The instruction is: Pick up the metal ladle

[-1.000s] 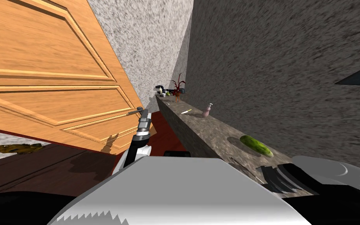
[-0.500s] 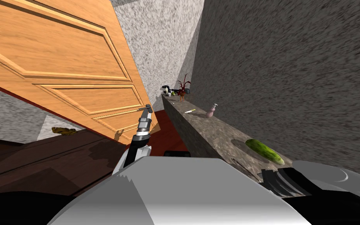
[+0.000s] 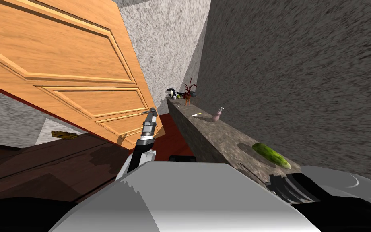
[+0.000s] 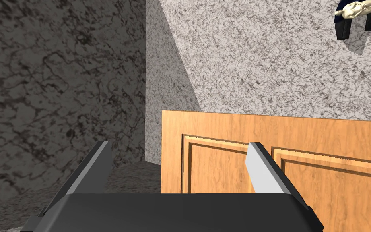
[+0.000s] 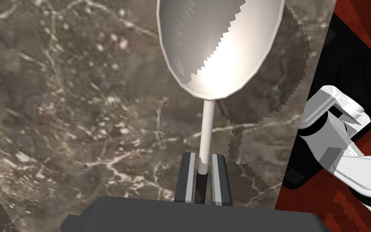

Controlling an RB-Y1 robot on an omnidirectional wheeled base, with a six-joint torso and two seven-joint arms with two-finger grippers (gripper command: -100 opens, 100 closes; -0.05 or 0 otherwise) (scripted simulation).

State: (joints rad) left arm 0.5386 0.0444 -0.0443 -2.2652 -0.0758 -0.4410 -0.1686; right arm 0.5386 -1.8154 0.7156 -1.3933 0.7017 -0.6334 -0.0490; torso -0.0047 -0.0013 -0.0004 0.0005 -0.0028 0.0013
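While right fingers (image 5: 188, 177) pinch the ladle (image 5: 220, 48) handle over the bench (image 5: 60, 121) — cucumber (image 3: 271, 155) near; left fingers (image 4: 261, 173) wide, facing door (image 4: 321, 133).

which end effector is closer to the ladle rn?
Right. The right end effector is shut on the ladle by its handle, over the marbled counter. The left end effector is open, up by the wooden door, well away.

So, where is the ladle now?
In the right wrist view, the shiny metal ladle with a round bowl is gripped by its handle in the right hand, over the brown marbled counter.
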